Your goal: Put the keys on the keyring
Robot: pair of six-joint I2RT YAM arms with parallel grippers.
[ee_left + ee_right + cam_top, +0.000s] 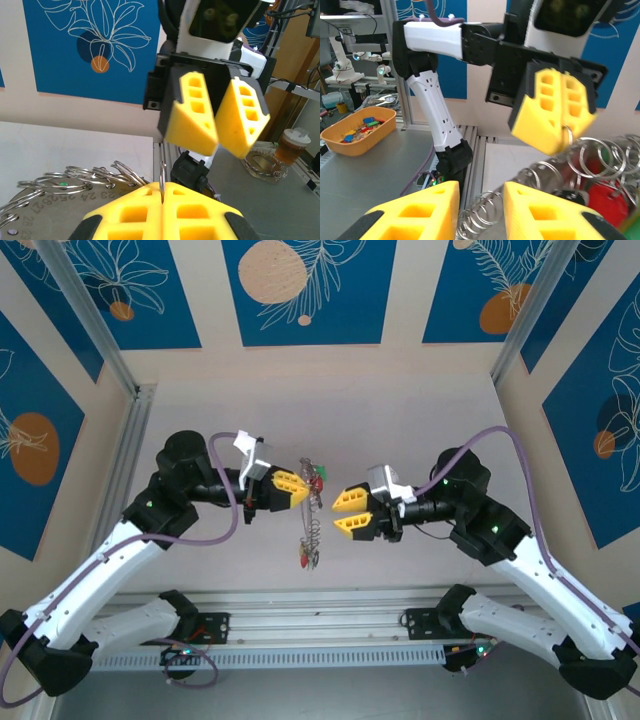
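- Two grippers meet mid-frame in the top view: left gripper [290,485] is clamped shut on the keyring [311,515], wire pinched btw its pads, and the keys [308,560] dangle below.
- Right gripper [352,512] is part-open and looks empty, just right of the ring.
- Hold the left grip firm, line the right jaws w/ one loop, and approach slow so nothing swings.

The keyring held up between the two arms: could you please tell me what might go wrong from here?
The left hand pinches the keyring by one thin wire at its very tip, so a nudge could twist it or pull it free. The right hand is open close beside it; closing in, it may snag the small split rings or a red key instead of the wire.
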